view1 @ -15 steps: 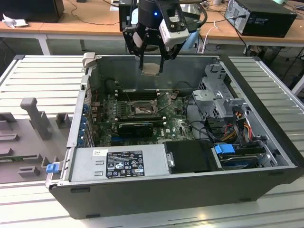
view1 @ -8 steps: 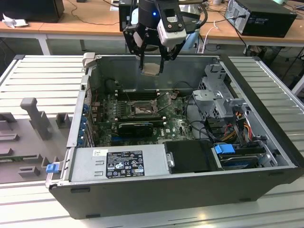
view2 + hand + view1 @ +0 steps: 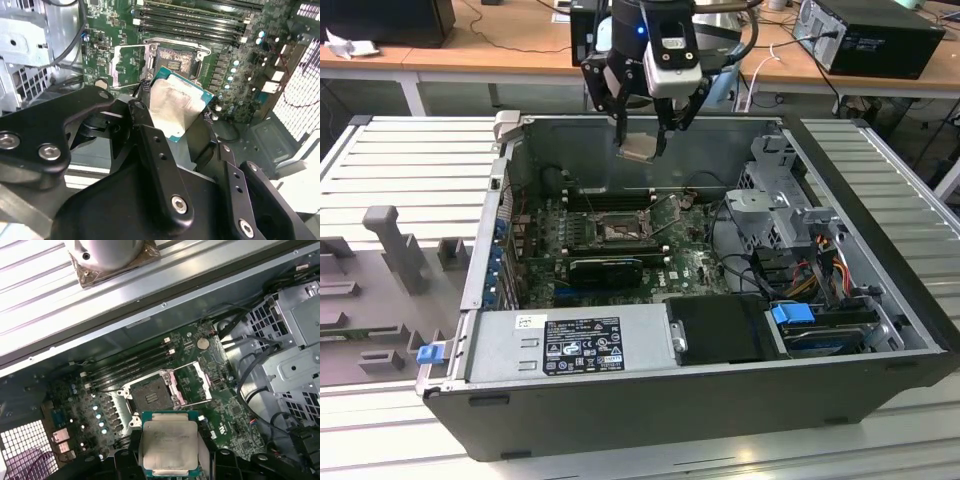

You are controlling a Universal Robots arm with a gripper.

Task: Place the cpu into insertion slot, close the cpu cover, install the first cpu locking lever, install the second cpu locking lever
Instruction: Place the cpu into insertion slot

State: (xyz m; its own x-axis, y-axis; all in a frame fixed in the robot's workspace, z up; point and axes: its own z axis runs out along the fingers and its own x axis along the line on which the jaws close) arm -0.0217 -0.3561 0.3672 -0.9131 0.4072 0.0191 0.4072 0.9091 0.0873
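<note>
silver-beige cpu (image 3: 170, 447) sits nearest the first wrist view, clenched in the gripper (image 3: 172, 465) by two opposite edges, metal top facing up. green rim shows around the lid. in the second wrist view the cpu (image 3: 175, 107) appears tilted between the black fingers (image 3: 150, 145).

beyond it, the slot (image 3: 150, 397) lies bare, with a dull pin field and nothing seated in it. the cover (image 3: 189, 385) is swung open just beside the slot, its cut-out centre over green board.

memory slots (image 3: 130, 365) run past the slot, towards the case wall.

exterior view: the gripper (image 3: 641, 145) hangs above the open case (image 3: 620, 400), and the cpu (image 3: 636, 152) is well above the board (image 3: 690, 265) and the slot (image 3: 618, 232).

judgement: first step in hand, chip carried but not placed. cover and both levers not yet done. placing calls for the chip to be level, square to the slot frame and in the right orientation, then lowered straight down with no sliding on the pins. the cover must stay clear of the path. risk: a tilted corner touching the pins first.
</note>
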